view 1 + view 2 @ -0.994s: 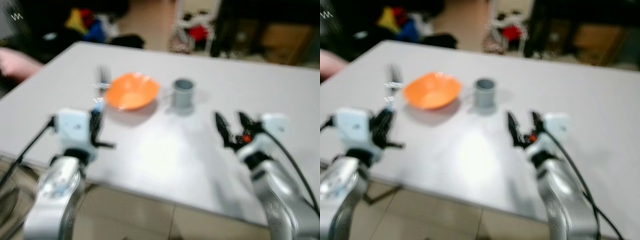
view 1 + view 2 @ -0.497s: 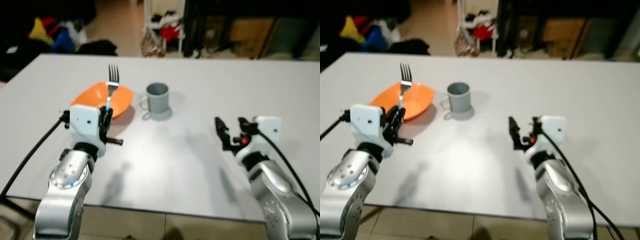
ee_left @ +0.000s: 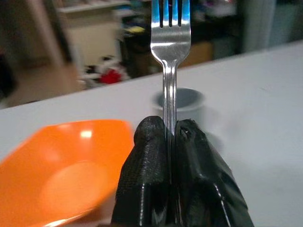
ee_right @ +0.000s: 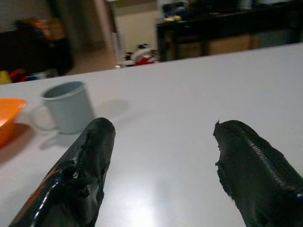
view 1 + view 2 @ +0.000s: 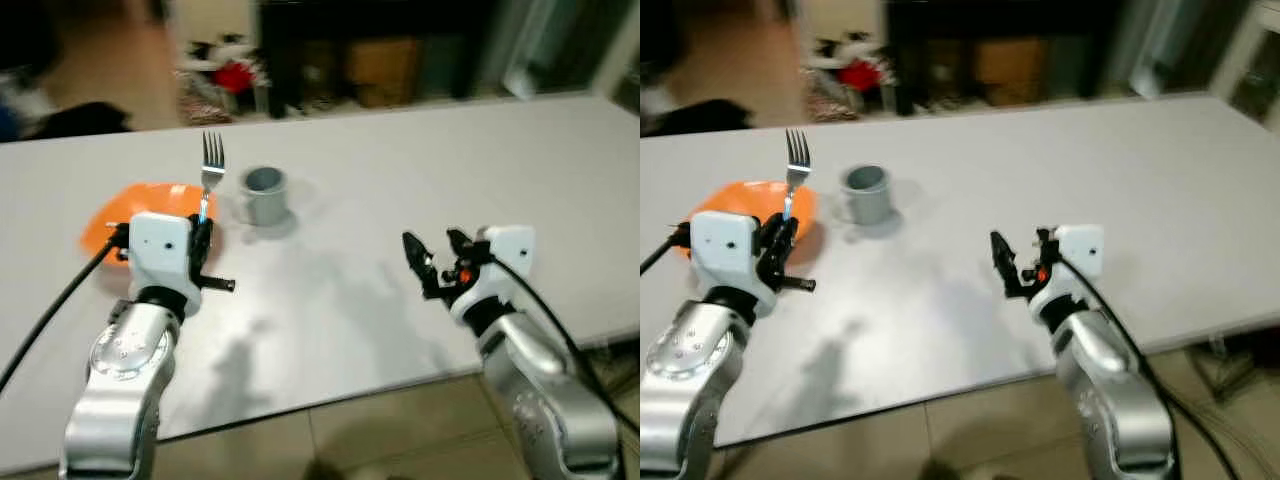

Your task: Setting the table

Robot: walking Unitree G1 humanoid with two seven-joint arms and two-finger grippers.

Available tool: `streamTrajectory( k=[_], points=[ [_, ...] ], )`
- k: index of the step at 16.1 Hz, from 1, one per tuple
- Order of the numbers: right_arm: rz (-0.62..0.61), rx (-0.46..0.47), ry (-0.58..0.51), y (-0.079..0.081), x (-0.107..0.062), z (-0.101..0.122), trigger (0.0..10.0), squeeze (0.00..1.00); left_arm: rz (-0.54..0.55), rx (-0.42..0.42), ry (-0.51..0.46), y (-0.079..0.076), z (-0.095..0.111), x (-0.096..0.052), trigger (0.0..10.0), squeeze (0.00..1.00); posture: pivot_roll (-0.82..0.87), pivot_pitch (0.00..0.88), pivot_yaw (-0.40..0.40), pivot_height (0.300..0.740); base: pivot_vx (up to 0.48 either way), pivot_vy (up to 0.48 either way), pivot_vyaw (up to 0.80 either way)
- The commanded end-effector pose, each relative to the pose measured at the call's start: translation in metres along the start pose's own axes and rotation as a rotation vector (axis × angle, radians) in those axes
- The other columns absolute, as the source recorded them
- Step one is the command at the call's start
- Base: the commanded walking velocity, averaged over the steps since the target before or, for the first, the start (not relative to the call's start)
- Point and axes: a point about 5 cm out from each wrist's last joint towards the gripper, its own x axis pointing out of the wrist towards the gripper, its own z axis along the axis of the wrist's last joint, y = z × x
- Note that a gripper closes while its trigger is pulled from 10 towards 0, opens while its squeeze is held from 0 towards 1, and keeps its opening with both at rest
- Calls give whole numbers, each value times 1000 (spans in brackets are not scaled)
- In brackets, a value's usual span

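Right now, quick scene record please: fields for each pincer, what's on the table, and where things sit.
left pincer: shut on fork, tines up, above the table's near left
right pincer: open, holding nothing, over the table's near right
bowl: orange, on table, behind left pincer
mug: grey, upright, to the bowl's right, apart from it
table: white
background: dark furniture, blurred clutter on floor

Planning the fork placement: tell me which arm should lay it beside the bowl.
Left. The left gripper is already shut on the fork, upright next to the orange bowl. The right gripper is open, empty and farther away.
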Motion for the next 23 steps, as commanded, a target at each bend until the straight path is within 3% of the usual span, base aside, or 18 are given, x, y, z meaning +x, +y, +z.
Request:
streamTrajectory(
  k=[1, 8, 12, 14, 16, 20, 23],
  points=[
    [22, 13, 11, 2, 3, 0, 10000, 0, 29, 16, -5, 5, 2, -3, 10000, 0, -107, 0, 42, 740, 0, 390, -406],
    [180, -17, 9, 11, 9, 3, 10000, 0, 71, 16, 16, 7, -2, -18, 10000, 0, -79, 0, 25, 740, 0, 351, 0],
    [249, -42, 15, 17, 13, 4, 10000, 0, 136, 22, -1, 7, 3, -21, 10000, 0, -68, 0, 18, 740, 0, -480, 700],
    [266, 2, 11, 16, 14, 5, 10000, 0, 159, -7, 12, 7, 1, -21, 10000, 0, -65, 0, 18, 740, 0, -240, 400],
    [269, 14, 21, 11, 14, 6, 10000, 0, 123, 12, 30, 5, 0, -19, 10000, 0, -62, 0, 20, 740, 0, 0, 0],
    [347, -70, 41, 1, 12, 13, 10000, 0, 74, 19, 100, 6, -7, -6, 10000, 0, -69, 2, 33, 740, 0, 0, 0],
    [515, -171, 82, 1, 3, 19, 10000, 0, 83, 33, 230, 16, -21, 6, 10000, 0, -76, 0, 40, 740, 0, 0, 0]
  ],
)
